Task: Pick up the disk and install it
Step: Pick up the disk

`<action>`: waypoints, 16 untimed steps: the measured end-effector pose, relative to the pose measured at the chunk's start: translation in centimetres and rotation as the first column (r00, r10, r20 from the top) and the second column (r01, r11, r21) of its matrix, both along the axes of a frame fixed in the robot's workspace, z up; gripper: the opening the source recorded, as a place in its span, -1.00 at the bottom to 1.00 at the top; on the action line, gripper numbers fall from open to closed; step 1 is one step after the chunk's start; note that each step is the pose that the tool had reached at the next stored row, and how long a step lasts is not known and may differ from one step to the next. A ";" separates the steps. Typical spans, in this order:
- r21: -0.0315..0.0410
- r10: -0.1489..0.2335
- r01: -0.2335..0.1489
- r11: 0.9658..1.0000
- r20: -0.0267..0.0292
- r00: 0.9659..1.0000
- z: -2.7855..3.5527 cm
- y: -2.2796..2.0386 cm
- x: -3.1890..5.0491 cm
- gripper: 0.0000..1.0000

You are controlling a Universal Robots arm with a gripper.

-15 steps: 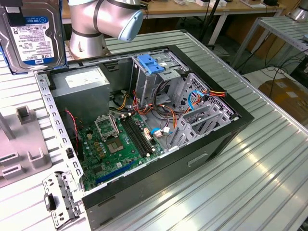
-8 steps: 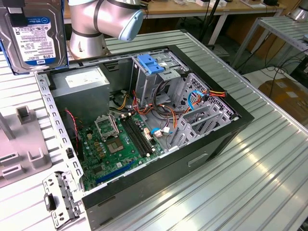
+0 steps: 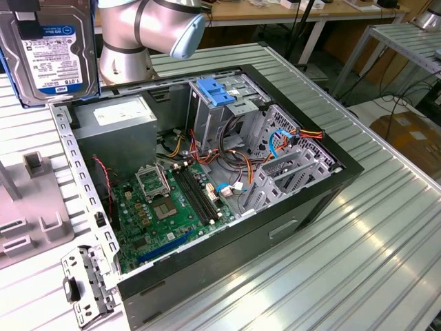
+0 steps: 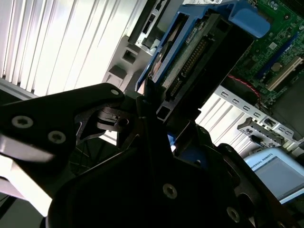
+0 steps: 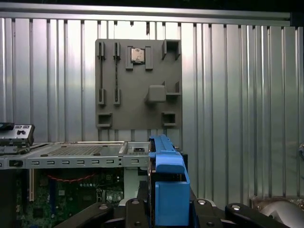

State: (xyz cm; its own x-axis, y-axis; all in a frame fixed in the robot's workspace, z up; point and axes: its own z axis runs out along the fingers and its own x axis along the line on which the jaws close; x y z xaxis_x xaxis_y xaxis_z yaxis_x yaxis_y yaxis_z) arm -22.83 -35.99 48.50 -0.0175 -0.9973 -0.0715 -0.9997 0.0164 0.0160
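Clamping the flat rectangular grey-metal, white-labelled disk [image 3: 52, 48] by its blue plastic carrier, black fingers [image 5: 142, 209] are closed on it; disk raised over the ribbed metal tabletop [image 3: 358, 227], outside the open black computer case [image 3: 303, 200], at the exterior view's left.

My disk [image 3: 48, 41] carries a white, blue-banded label [image 3: 55, 69] of barcodes and print; the power supply's [image 3: 114, 131] print I can't read.

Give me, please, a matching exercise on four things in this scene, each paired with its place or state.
Things:
1 the disk
2 motherboard
3 power supply
4 grey fixture plate

Places or states:
a lies flat on the ribbed table, outside the case
b held in the gripper
c green, inside the case
d grey box with white label, inside the case

Pairs: 1-b; 2-c; 3-d; 4-a
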 end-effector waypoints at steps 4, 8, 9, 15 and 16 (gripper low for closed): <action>0.000 0.000 0.000 1.000 0.000 1.000 0.00 -0.08 0.11 -0.26; 0.000 0.000 0.000 1.000 0.000 1.000 -0.02 -0.19 0.24 -0.26; 0.000 0.000 0.000 1.000 0.000 1.000 -0.02 -0.21 0.28 -0.26; 0.000 0.000 0.000 1.000 0.000 1.000 -0.04 -0.36 0.44 -0.26; 0.000 0.000 0.000 1.000 0.000 1.000 -0.04 -0.39 0.48 -0.26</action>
State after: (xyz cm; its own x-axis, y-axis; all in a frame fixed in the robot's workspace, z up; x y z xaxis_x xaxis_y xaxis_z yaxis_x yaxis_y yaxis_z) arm -22.35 -36.38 48.46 -0.0175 -0.9973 -0.0715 -0.9997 0.0164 0.0161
